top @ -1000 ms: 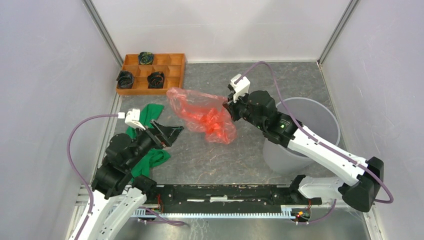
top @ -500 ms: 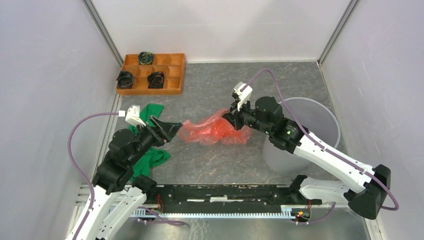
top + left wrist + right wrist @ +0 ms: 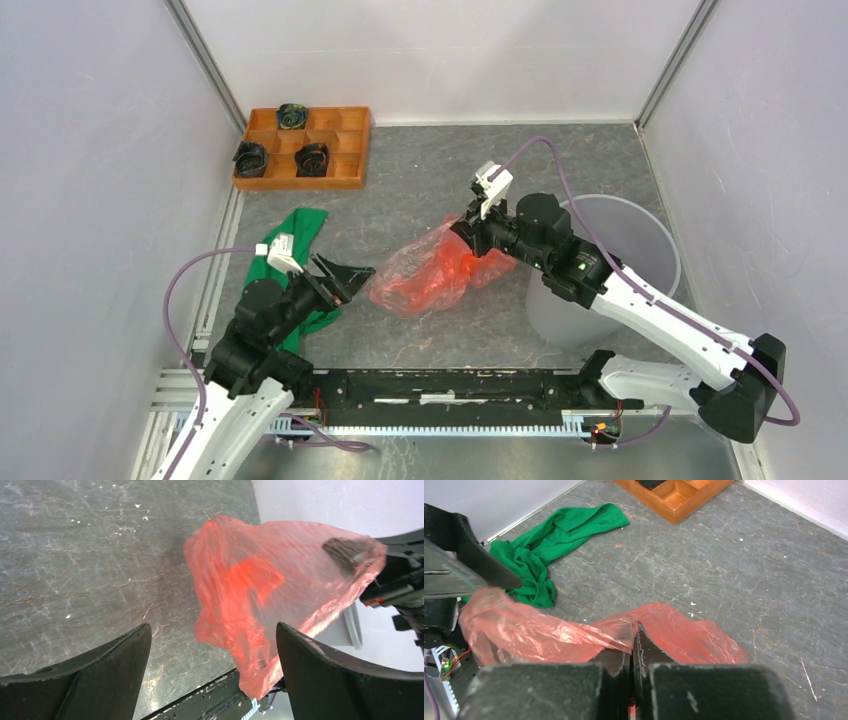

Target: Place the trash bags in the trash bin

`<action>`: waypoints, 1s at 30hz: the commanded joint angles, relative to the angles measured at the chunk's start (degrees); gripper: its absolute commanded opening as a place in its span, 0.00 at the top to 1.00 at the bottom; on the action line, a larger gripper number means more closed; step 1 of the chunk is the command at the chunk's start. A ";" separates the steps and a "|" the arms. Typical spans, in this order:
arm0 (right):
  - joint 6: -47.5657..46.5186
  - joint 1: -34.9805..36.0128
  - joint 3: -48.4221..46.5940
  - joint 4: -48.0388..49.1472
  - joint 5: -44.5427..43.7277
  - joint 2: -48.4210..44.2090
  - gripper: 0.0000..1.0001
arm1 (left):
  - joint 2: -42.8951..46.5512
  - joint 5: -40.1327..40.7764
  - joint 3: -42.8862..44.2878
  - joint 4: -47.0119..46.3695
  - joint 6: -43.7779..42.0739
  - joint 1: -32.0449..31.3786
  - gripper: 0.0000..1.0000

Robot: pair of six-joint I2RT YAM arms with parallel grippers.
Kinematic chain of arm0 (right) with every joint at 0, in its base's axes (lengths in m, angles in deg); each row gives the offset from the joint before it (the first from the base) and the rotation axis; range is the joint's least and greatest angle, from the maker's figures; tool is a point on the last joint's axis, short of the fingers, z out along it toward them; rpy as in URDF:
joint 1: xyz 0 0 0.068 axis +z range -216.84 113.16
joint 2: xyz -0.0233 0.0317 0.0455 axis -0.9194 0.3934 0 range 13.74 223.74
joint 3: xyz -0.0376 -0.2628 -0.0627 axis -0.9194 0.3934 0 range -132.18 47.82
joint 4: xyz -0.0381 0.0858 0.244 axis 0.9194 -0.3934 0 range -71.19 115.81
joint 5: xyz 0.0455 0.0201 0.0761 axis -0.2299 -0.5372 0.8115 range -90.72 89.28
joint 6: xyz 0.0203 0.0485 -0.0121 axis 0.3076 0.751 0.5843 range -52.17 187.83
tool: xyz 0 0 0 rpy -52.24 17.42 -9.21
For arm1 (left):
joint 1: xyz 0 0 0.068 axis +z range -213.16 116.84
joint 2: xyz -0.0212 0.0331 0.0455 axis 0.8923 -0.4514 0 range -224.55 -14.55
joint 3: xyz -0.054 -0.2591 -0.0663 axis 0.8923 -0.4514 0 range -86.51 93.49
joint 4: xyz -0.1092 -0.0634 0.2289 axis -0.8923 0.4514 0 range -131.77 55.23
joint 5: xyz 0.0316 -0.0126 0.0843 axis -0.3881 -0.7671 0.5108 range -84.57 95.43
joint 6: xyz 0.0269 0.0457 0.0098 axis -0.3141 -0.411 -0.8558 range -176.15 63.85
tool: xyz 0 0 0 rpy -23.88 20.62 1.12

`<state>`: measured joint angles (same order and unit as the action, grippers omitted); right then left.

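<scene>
Top view, right gripper (image 3: 462,232): fingers clamped shut on one edge of the trash bag (image 3: 430,275), centre of frame. The pinch raises that end, in my judgement so the bag can be carried to the bin.
Top view, bag position: the remainder sags in the air above the table (image 3: 420,160), just left of the trash bin (image 3: 652,232). None of it is inside.
Top view, left gripper (image 3: 350,274): fingers spread wide, holding nothing, aimed at the bag's loose left end. It is probably placed to take that end, as the film is floppy.
Top view, other items: green cloth (image 3: 300,228) left of centre. Wooden tray (image 3: 352,150) with black rolls (image 3: 250,157), upper left.
Left wrist view: both fingers sit at the lower corners, far apart. The bag hangs beyond them, and I can see no contact.
Right wrist view: fingers pressed together at lower centre, a fold of red film caught between them.
Surface: dark grey, stone-patterned, flecked with pale specks.
Room: plain pale walls (image 3: 100,200) on three sides.
</scene>
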<state>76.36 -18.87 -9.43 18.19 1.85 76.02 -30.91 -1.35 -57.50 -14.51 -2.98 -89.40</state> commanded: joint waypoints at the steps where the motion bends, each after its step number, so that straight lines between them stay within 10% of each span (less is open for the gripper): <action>1: -0.26 -0.88 -0.68 1.43 -2.22 1.55 1.00 | 3.33 -3.00 1.37 -0.17 0.53 -0.13 0.00; 12: 3.77 -2.15 -3.40 1.27 -5.64 6.35 1.00 | 1.92 -18.16 -3.14 -9.13 3.25 -0.13 0.00; 30: 10.22 -3.15 -10.61 3.61 -16.63 16.66 1.00 | 0.23 -20.81 -6.41 -15.80 -0.89 -0.15 0.00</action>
<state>85.80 -21.65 -15.22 19.37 -10.94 89.13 -29.01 -19.69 -66.61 -26.59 0.88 -89.45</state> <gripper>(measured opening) 0.006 0.995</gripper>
